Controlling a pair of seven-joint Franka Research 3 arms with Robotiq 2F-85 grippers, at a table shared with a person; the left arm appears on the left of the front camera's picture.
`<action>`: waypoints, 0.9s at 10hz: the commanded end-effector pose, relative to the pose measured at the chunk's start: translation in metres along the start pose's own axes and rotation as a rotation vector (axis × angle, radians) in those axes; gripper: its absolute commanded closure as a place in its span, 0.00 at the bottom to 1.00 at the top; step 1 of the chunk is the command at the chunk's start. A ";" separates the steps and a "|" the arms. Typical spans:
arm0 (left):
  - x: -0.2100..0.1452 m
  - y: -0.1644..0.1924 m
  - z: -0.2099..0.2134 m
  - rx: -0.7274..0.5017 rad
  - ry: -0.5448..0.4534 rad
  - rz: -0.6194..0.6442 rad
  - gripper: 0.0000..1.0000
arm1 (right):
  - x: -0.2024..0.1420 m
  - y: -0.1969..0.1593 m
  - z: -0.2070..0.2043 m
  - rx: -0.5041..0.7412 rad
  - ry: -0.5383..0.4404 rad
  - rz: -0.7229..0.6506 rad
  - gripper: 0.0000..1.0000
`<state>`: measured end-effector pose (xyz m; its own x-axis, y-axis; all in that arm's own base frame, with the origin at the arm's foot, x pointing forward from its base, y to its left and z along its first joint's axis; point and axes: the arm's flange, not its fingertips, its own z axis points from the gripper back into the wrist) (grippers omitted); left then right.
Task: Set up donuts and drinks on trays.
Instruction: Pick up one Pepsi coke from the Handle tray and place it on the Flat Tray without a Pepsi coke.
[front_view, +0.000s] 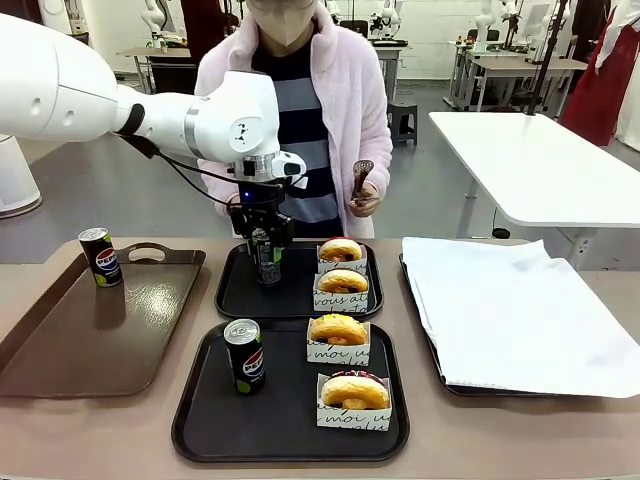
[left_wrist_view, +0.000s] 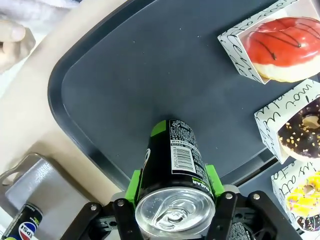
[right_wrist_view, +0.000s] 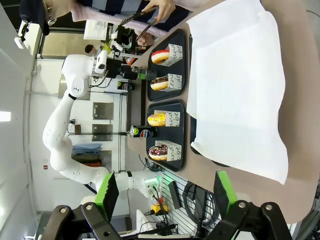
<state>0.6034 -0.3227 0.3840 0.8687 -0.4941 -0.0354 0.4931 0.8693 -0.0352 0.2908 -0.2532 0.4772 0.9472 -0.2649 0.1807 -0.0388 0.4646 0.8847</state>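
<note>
Left gripper (left_wrist_view: 172, 210) had its fingers (left_wrist_view: 134, 186) clamped on a black can (left_wrist_view: 172, 165), green pads on both sides of the can body; in the front view that can stood on the far black tray (front_view: 240, 295), left part, upper part partly masked by the fingers. Whether the can base touched the tray floor couldn't be told from either view. Far tray also held two sleeved donuts (front_view: 342, 268) on its right side. Near black tray (front_view: 200, 425) carried a second can (front_view: 245, 356), upright at left, plus two more sleeved donuts (front_view: 345, 370) at right. Third can (front_view: 100, 257) stood on the brown tray (front_view: 60, 350) at the desk's left, near its far edge. Paper-lined tray (front_view: 445, 385) sat at right, mostly covered by the white sheet. Right gripper (right_wrist_view: 165, 192) hung well clear of the desk, fingers spread wide, nothing between them. Person's hand (front_view: 363, 198) held a dark object, too small to identify.
</note>
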 end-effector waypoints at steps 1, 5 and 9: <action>0.000 0.000 -0.005 -0.001 -0.012 0.005 0.41 | 0.000 0.000 0.000 0.017 -0.011 0.011 0.00; -0.003 0.000 -0.006 -0.011 -0.015 -0.010 0.00 | 0.000 0.000 0.000 0.017 -0.011 0.011 0.00; -0.008 0.000 0.000 -0.019 -0.015 -0.017 0.00 | 0.000 0.000 0.000 0.017 -0.011 0.011 0.00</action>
<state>0.6033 -0.3241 0.3824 0.8664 -0.4982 -0.0342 0.4969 0.8669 -0.0390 0.2908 -0.2532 0.4772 0.9472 -0.2650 0.1807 -0.0388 0.4646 0.8847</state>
